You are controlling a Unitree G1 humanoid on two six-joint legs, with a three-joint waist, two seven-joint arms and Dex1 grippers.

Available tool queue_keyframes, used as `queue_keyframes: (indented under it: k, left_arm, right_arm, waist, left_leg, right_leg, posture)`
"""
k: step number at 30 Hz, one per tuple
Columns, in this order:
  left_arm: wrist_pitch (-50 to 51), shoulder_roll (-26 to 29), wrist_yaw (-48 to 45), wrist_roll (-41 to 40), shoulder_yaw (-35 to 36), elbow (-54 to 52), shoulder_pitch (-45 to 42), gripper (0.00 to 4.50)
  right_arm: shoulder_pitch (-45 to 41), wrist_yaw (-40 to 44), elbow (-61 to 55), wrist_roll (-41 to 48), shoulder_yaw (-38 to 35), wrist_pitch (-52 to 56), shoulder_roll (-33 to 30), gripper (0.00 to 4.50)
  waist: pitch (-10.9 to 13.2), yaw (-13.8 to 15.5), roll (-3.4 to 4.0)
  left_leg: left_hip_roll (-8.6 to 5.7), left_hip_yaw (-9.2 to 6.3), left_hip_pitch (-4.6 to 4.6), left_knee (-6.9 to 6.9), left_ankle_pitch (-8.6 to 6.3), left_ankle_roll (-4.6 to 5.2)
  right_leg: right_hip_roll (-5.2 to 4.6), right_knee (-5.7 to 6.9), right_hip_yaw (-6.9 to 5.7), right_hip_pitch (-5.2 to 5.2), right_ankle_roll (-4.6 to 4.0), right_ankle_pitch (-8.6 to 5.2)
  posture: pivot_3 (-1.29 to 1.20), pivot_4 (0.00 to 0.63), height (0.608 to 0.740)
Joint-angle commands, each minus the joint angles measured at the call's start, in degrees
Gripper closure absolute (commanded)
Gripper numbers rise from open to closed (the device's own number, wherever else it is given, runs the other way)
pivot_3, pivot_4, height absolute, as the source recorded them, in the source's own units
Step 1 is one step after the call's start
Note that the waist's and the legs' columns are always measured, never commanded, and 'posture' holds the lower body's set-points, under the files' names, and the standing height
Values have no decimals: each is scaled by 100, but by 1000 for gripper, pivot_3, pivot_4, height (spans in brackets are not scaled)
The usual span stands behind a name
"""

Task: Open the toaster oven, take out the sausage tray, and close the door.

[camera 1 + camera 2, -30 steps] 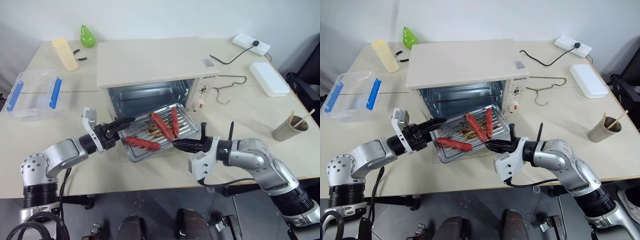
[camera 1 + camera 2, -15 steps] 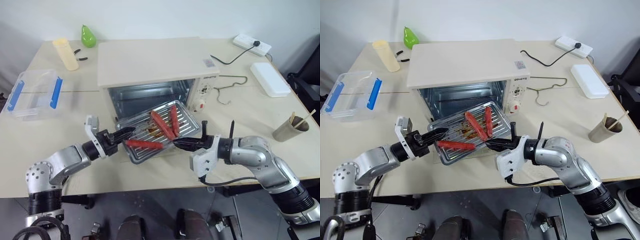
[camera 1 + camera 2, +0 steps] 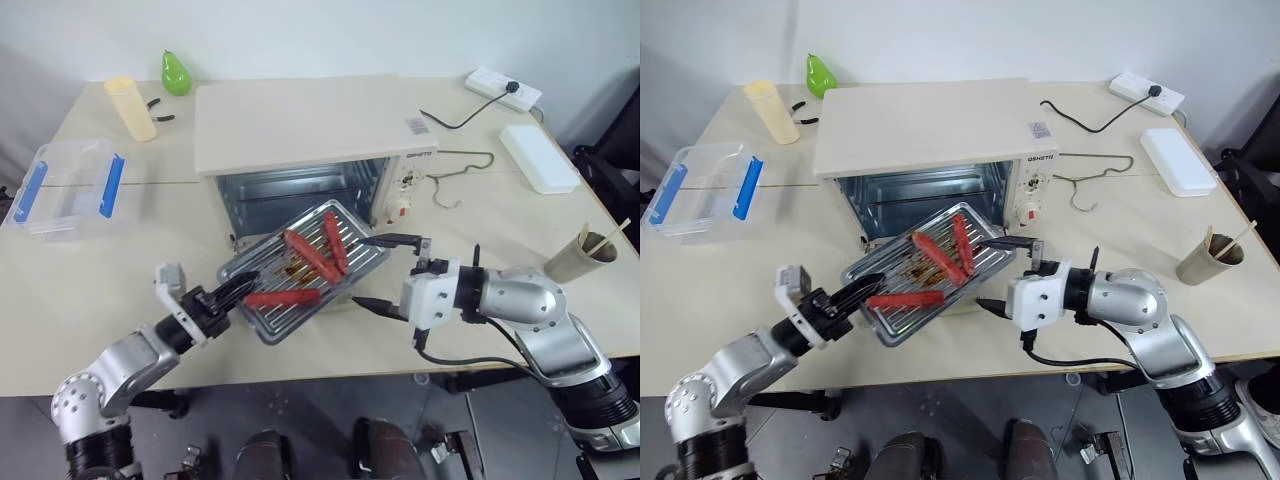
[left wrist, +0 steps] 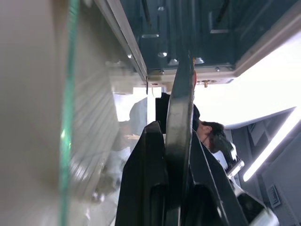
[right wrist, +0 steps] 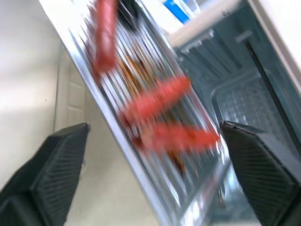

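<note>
The cream toaster oven (image 3: 300, 130) stands mid-table with its cavity open; its door is folded down in front, mostly hidden under the tray. The silver sausage tray (image 3: 300, 272) with three red sausages hangs tilted in front of the opening. My left gripper (image 3: 232, 292) is shut on the tray's near left rim; the left wrist view shows its fingers (image 4: 146, 160) clamped on that edge. My right gripper (image 3: 383, 272) is open beside the tray's right end. Its fingers (image 5: 51, 174) are spread wide, with the tray (image 5: 141, 108) beyond them.
A clear box with blue clips (image 3: 65, 185) sits at the left. A yellow cup (image 3: 130, 107) and green pear (image 3: 176, 73) are at the back left. A power strip (image 3: 503, 88), white case (image 3: 538, 157), wire hook (image 3: 460, 170) and paper cup (image 3: 580, 257) lie right.
My right gripper has let go of the tray and opened. The left gripper has shut on the tray's left rim and drawn it left and toward the table's near edge.
</note>
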Motion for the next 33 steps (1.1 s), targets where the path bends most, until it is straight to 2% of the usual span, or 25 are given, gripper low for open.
queue_keyframes:
  k: [1, 4, 6, 9, 12, 14, 15, 16, 19, 23, 26, 33]
  left_arm:
    - [428, 705, -1508, -89, 639, -177, 932, 4500]
    - [520, 1199, -2339, -89, 897, -164, 1812, 4500]
    - [426, 1246, -2632, -89, 1075, -202, 2291, 4500]
    - [237, 991, -3110, -89, 1455, -340, 2923, 4500]
    - [-29, 645, -3328, -89, 1685, -604, 3403, 4500]
    - [-208, 429, -3416, -89, 1735, -832, 3716, 4500]
    - [-302, 323, -3454, -89, 1747, -950, 3868, 4500]
    - [-413, 195, -3515, -89, 1771, -1082, 4006, 4500]
    - [-1011, -404, -3233, -89, 1840, -1521, 4139, 4500]
    - [-1934, -1777, -2910, -89, 1613, -2259, 4656, 4500]
    - [-2519, -2278, -2313, -89, 1485, -2501, 4543, 4500]
    - [-3323, -2541, -1000, -89, 1225, -2768, 3889, 4500]
  right_arm:
    - [227, 667, 256, 1110, -562, 246, -299, 25]
    - [306, 907, 594, 1735, -890, 560, -314, 25]
    - [306, 964, 891, 1804, -986, 660, -286, 25]
    - [337, 1016, 1301, 2030, -1082, 1137, -257, 25]
    - [302, 1048, 1642, 2155, -1165, 1326, -182, 563]
    - [235, 1116, 1840, 2234, -1156, 1688, -192, 1224]
    - [216, 1177, 1915, 2262, -1137, 1848, -215, 1705]
    - [216, 1267, 1973, 2276, -1098, 2043, -268, 1964]
    - [165, 1435, 2275, 2093, -1053, 1959, -287, 2954]
    - [-91, 1607, 2861, 1894, -930, 2059, -217, 4359]
    - [-219, 1780, 2973, 1893, -867, 2152, -141, 4437]
    - [-664, 2239, 3285, 2019, -638, 2283, 337, 4437]
  waist:
    - [0, -13, 0]
    - [1, -27, 2]
    - [4, -8, 7]
    - [3, 32, 5]
    - [3, 43, 5]
    - [3, 54, 5]
    - [3, 54, 6]
    - [2, 58, 6]
    - [2, 68, 6]
    - [2, 69, 5]
    - [2, 96, 5]
    - [1, 122, 6]
  left_leg:
    - [1, 1, 0, -1, 0, 0]
    - [3, 11, 4, -16, -3, -1]
    - [3, 16, 3, -12, -3, 1]
    - [4, 15, 3, -4, -1, 3]
    - [6, 17, 0, -4, -3, 5]
    - [4, 17, -1, -5, -4, 5]
    - [5, 18, -1, -5, -4, 5]
    - [5, 20, -1, -5, -5, 6]
    - [6, 21, -2, -5, -8, 11]
    - [5, 32, 0, -1, -15, 22]
    - [-2, 36, 1, 1, -17, 26]
    - [-1, 30, -1, 14, -18, 29]
  right_leg:
    - [2, -1, 0, 0, -2, -1]
    - [6, -12, 5, -5, -5, -3]
    - [6, -19, 13, -5, -8, -5]
    - [5, -22, 21, 0, -15, -8]
    - [1, -23, 28, -3, -17, -9]
    - [1, -22, 30, -7, -22, -12]
    - [1, -22, 31, -7, -23, -12]
    - [1, -21, 34, -7, -23, -13]
    - [-1, -28, 36, -7, -25, -14]
    - [-4, -58, 47, -4, -26, -12]
    - [-4, -60, 51, -5, -26, -11]
    - [-2, -55, 46, 0, -27, -10]
  posture:
    - [0, 150, 740]
    - [0, 150, 740]
    - [0, 150, 740]
    - [0, 150, 740]
    - [0, 150, 740]
    - [0, 150, 740]
    - [0, 150, 740]
    - [0, 150, 740]
    - [0, 150, 740]
    - [0, 150, 740]
    - [0, 150, 740]
    - [0, 150, 740]
